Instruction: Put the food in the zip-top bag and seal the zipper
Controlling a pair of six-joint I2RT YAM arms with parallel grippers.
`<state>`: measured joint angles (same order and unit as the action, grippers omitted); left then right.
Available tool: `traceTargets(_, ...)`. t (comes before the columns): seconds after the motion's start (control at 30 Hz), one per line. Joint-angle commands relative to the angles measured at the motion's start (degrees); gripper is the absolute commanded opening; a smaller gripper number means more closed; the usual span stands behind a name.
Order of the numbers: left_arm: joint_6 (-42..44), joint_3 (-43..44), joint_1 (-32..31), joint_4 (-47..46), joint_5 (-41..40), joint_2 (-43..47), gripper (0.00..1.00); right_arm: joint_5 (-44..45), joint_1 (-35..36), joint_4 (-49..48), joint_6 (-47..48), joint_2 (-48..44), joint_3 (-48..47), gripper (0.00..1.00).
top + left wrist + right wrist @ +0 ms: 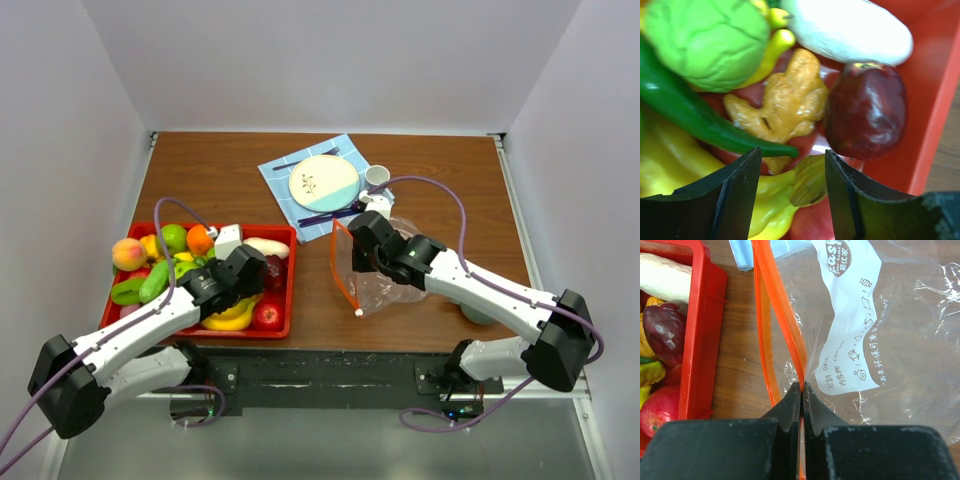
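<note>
Now I'm hovering L gripper (791,167) spread around the banana stem (807,182), prob. untouched; R gripper (801,390) is clenching the zipper (785,325), bag (910,365) mouth facing the tray (700,340).

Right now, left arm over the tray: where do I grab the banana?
Likely the banana at the narrow neck behind its brown tip, at a slant from above: that end is slim, uncovered, and sits between the left gripper's open jaws.
</note>
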<state>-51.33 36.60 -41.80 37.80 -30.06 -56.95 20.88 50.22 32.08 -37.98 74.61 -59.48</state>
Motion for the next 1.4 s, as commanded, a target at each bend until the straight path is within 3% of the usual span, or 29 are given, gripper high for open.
traceTargets(0.0,3.08,-0.48,0.32,-5.9,4.83,-0.18,0.58,0.47,0.06,-0.61,-0.52,-1.22,0.16,0.0)
traceTargets(0.13,1.85,1.45,0.32,-3.36,3.44,2.1,0.62,0.56,0.06,-1.22,-0.61,-0.96,0.42,0.0)
traceTargets(0.27,-0.08,6.45,0.67,2.53,-2.7,3.33,0.72,0.12,0.06,-1.23,-0.52,-0.69,0.07,0.0)
traceTargets(0.37,-2.01,12.43,2.33,11.04,-9.19,2.2,0.88,0.3,0.14,-1.22,-0.08,-1.04,-0.11,0.0)
traceTargets(0.4,-4.45,13.75,2.95,13.33,-10.96,1.5,1.0,0.38,0.06,-1.23,0.09,-1.04,-0.11,0.0)
traceTargets(0.53,-4.83,18.06,8.82,19.23,-13.79,1.75,1.0,-0.05,0.06,-1.49,0.71,-1.31,0.33,0.0)
traceTargets(0.83,1.58,18.16,22.8,19.77,-14.06,5.0,1.0,-1.2,-0.03,-2.72,1.06,-2.98,2.53,0.0)
traceTargets(1.37,-0.17,12.36,29.58,16.43,-8.53,3.07,1.0,-2.08,0.06,-3.51,1.59,-1.84,3.23,0.0)
